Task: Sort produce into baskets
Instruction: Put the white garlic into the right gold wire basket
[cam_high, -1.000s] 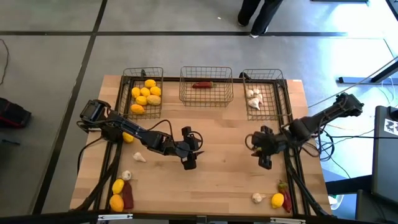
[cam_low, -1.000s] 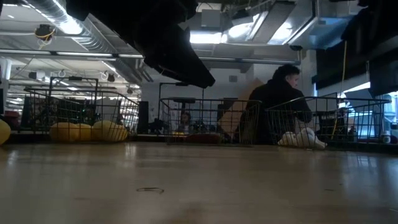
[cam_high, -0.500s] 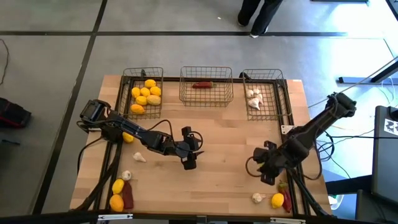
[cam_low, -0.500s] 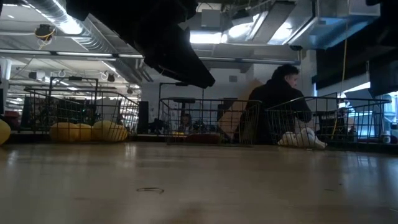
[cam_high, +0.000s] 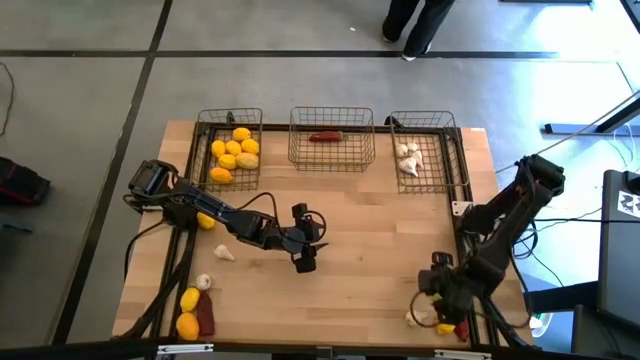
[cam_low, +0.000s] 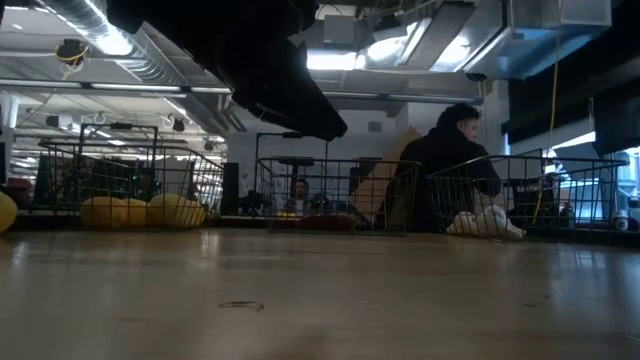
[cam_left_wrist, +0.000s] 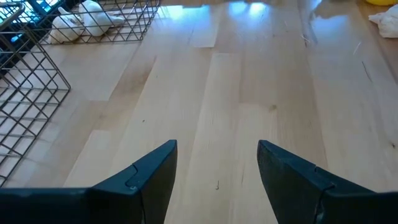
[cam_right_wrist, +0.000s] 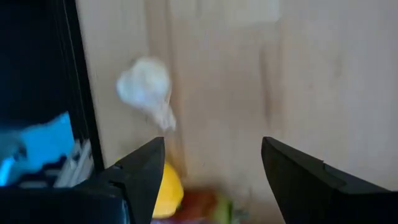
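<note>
Right gripper (cam_high: 437, 300) hangs over the table's near right corner with its dark fingers spread and nothing between them. Just beside it lies a whitish garlic bulb (cam_right_wrist: 146, 88), ahead of the fingers and off to one side in the wrist view, its tapered stem pointing back toward the gripper. A round yellow lemon (cam_right_wrist: 166, 194) and a slim dark red chili pepper (cam_right_wrist: 202, 204) sit closer still, at the finger bases. This arm is by far the nearer one; I'd say the bulb is its target.

Left gripper (cam_high: 303, 252) waits mid-table, also spread and empty.

Count time! Three dark wire-mesh baskets line the far edge: the left basket (cam_high: 203, 150) holds six or so lemons, the middle basket (cam_high: 300, 150) one chili, the right basket (cam_high: 440, 175) a small heap of garlic I can't count. Loose on the wooden table (cam_high: 370, 220) at the left: three lemons, two garlic bulbs, one chili.
</note>
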